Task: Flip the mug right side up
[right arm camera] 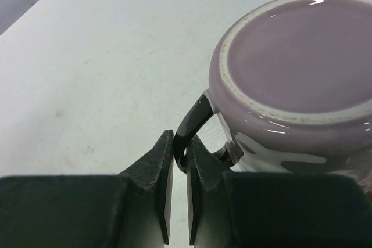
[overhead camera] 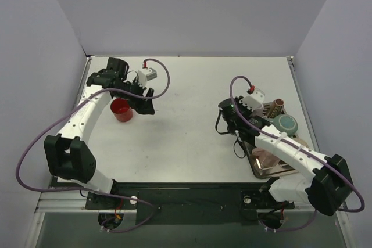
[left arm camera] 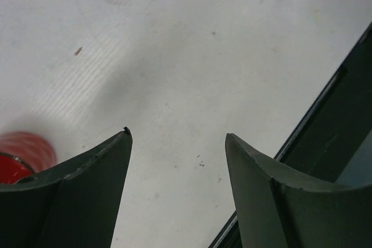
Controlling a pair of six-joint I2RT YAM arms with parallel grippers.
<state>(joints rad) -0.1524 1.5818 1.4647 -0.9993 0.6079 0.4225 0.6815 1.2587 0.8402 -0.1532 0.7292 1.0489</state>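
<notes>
The flat white table [overhead camera: 192, 91] takes up most of the room in front of me, with grey walls on three sides. The left arm [overhead camera: 87, 114], white with a purple cable looping off it, reaches to the far left part of the table. The right arm [overhead camera: 290, 149] bends in over the right side, above a metal tray [overhead camera: 278, 169] lying along the table's right edge.

On that tray sit a round teal mug [overhead camera: 285, 124], a pale pink mug [overhead camera: 266, 156] and a brownish cylinder [overhead camera: 278, 105].

The glossy lavender ceramic mug [right arm camera: 296, 68] is upside down, its unglazed foot ring facing up, over the white surface just left of the tray. From above it is hidden under the right wrist, and I cannot tell whether it rests on the table or is lifted. The right gripper [right arm camera: 181, 143] is pinched tight on the mug's dark curved handle [right arm camera: 195, 121], which sits between the two black fingers [right arm camera: 154, 172].

The left gripper [left arm camera: 177, 133] hangs with its fingers spread wide, nothing between them but bare table. A small red cup [overhead camera: 121, 110] stands just beside it.
</notes>
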